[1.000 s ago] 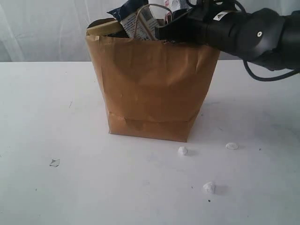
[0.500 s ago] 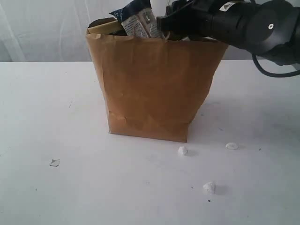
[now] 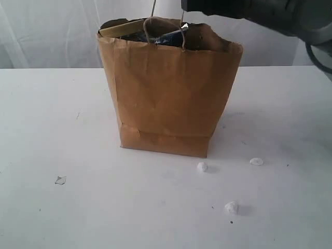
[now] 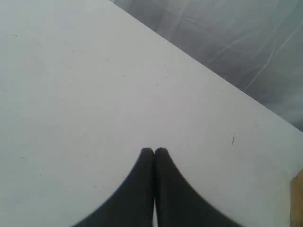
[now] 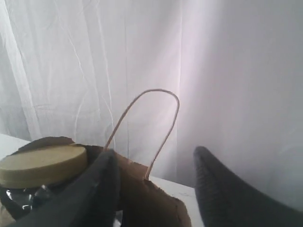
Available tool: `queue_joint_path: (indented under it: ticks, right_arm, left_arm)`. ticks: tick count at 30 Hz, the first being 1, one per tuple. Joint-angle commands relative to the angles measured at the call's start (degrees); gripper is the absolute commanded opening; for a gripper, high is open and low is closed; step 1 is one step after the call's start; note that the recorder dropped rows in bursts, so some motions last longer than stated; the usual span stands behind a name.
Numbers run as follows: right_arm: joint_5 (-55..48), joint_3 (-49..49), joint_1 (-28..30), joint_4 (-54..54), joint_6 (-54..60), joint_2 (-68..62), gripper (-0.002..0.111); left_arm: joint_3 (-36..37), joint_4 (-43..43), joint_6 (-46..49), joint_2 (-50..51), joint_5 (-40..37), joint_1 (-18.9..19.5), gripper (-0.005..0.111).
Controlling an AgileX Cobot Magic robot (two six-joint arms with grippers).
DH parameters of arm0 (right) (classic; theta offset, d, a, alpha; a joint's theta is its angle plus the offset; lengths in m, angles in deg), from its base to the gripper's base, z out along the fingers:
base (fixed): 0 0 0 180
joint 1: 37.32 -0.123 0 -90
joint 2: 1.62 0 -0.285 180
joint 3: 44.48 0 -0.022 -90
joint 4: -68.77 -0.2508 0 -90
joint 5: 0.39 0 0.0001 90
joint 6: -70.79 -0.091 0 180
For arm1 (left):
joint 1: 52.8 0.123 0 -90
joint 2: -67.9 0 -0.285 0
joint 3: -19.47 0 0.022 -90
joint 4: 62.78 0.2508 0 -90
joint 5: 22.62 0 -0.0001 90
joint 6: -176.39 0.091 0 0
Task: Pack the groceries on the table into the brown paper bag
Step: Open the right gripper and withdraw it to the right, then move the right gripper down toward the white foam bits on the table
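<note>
— What are we looking at?
— The big olive-lidded jar [image 5: 42,163] is sitting inside the tall brown kraft paper bag [image 3: 171,98], which is standing upright on the white table [image 3: 78,207].
— Our pincers?
— We are holding the right pincer [image 5: 154,163] spread and empty above the bag's rim, and the left pincer [image 4: 154,152] closed over bare table.

Left gripper [image 4: 154,151]: dark fingers pressed tip to tip, no gap. Right gripper [image 5: 155,152]: fingers spread well apart, empty. Right arm [image 3: 259,10]: dark, blurred, high along exterior view's top edge, entering from the right
</note>
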Motion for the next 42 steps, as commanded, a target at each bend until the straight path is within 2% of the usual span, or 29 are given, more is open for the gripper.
queue_joint_path:
  ticks: [1,3,13,15,19,21,25,27,34,37,40,42]
  right_arm:
    - [-2.89,0.04,4.10,-0.13,3.91,0.46,0.016]
    - [-7.81,0.04,8.62,-0.13,3.91,1.27,0.000]
    - [-33.69,0.04,23.00,1.67,3.25,3.28,0.000]
    - [-39.42,0.04,24.82,5.32,-0.13,3.28,0.000]
    - [-53.14,0.04,27.00,18.63,-14.43,3.28,0.000]
    - [-59.76,0.04,27.02,21.16,-18.44,3.17,0.000]
    - [-75.52,0.04,26.15,20.29,-14.02,2.81,0.000]
    - [-78.83,0.04,25.23,20.57,-14.03,2.70,0.000]
    - [-78.74,0.15,16.51,22.83,-15.03,0.17,0.000]
    - [-75.32,1.23,12.15,26.28,-16.05,-2.66,0.000]
    - [-71.73,2.29,9.60,26.55,-16.05,-4.91,0.000]
    - [-70.37,2.84,8.71,26.44,-15.35,-6.25,0.000]
  left_arm:
    - [0.14,0.32,-0.05,-0.51,0.16,-0.37,0.000]
    - [0.14,0.32,-0.05,-0.51,0.16,-0.37,0.000]
    - [0.14,0.32,-0.05,-0.51,0.16,-0.37,0.000]
    - [0.14,0.32,-0.05,-0.51,0.16,-0.37,0.000]
    - [0.14,0.32,-0.05,-0.51,0.16,-0.37,0.000]
    - [0.14,0.32,-0.05,-0.51,0.16,-0.37,0.000]
    - [0.14,0.32,-0.05,-0.51,0.16,-0.37,0.000]
    - [0.14,0.32,-0.05,-0.51,0.16,-0.37,0.000]
    - [0.14,0.32,-0.05,-0.51,0.16,-0.37,0.000]
    - [0.27,-0.60,0.60,-0.51,-2.06,-0.37,0.000]
    - [2.45,-1.75,1.64,-0.51,-1.79,-0.37,0.000]
    - [5.19,-5.95,1.13,-0.51,-1.37,-0.37,0.000]
